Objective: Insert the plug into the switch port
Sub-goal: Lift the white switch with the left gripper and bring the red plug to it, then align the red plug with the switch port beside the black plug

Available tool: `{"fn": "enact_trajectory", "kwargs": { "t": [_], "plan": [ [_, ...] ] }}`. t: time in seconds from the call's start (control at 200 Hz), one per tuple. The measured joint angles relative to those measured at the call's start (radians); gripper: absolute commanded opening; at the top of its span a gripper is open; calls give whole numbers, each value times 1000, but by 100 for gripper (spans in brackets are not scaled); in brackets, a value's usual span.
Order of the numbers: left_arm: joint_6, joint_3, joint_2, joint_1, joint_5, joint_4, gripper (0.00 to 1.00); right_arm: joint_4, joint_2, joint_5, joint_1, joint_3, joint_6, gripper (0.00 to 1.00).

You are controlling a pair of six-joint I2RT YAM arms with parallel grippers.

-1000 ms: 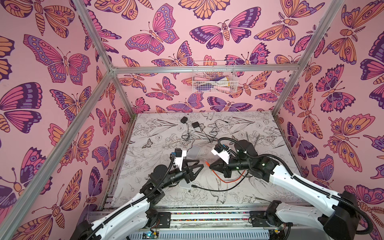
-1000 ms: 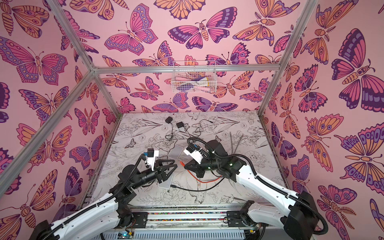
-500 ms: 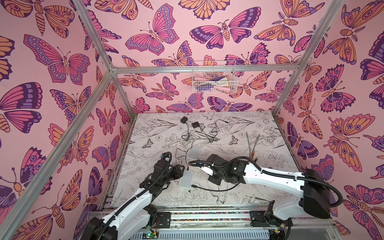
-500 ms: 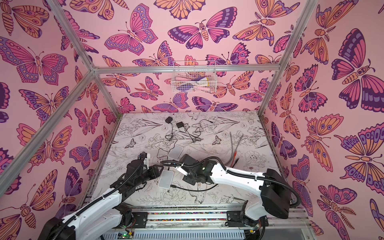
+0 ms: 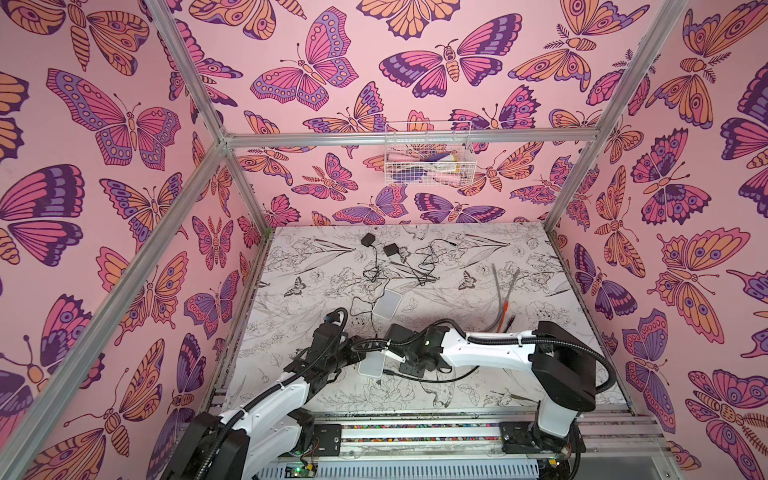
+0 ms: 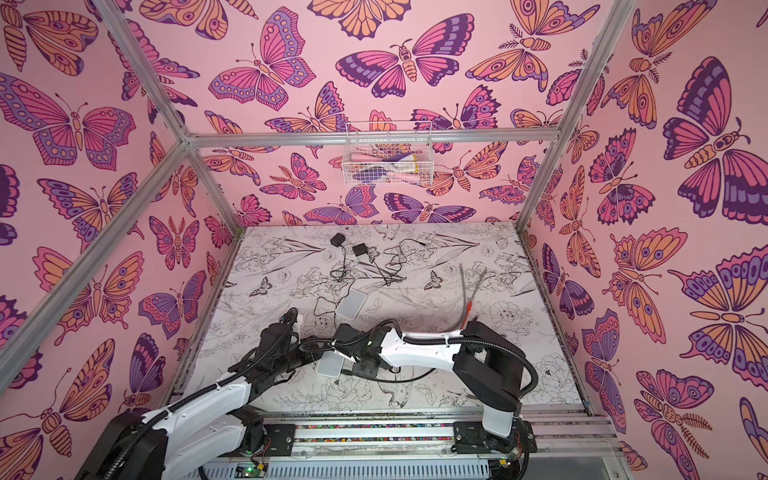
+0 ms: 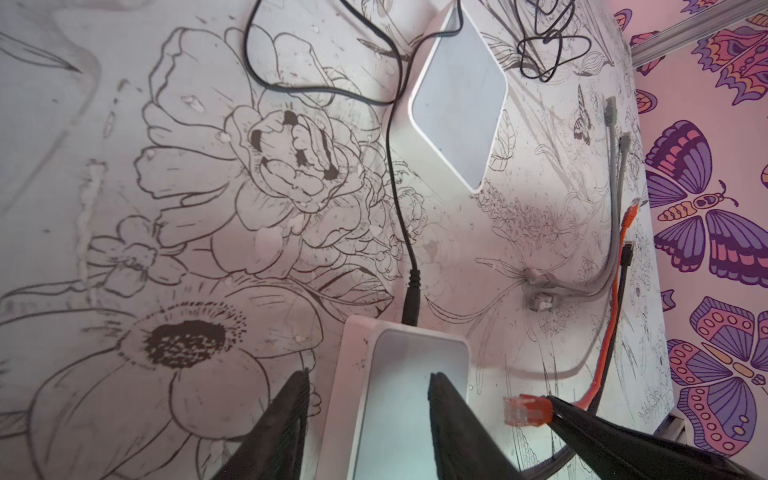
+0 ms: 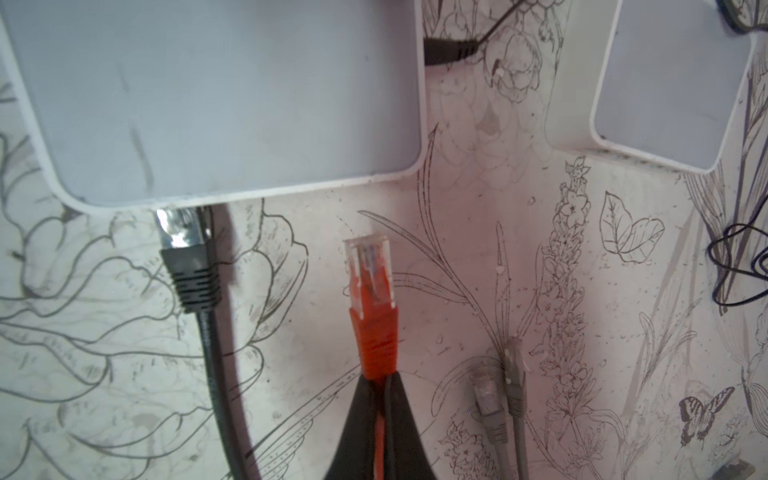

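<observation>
Both top views: mounted high at the front above the arm bases, looking down and back; both take in the whole counter. Wrist cameras: close over the counter, right nearer; both catch the near switch and orange plug.

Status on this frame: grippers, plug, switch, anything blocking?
Left gripper open, straddling near switch edge. Right gripper shut on orange plug, tip short of the ports, not inserted. Black plug seated alongside; nothing between.
</observation>
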Motion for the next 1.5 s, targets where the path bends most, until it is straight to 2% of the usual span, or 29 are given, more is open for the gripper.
{"fn": "enact_trajectory", "kwargs": {
  "t": [0.235, 0.486, 1.497],
  "plan": [
    [0, 0, 103, 1, 31, 77, 50, 10, 32, -6, 10, 20, 0, 0],
    [-1, 0, 148, 1, 57, 136, 49, 11, 63, -8, 11, 20, 0, 0],
    [-16, -41, 144, 2, 88, 204, 46, 18, 106, -30, 11, 49, 4, 0]
  ]
}}
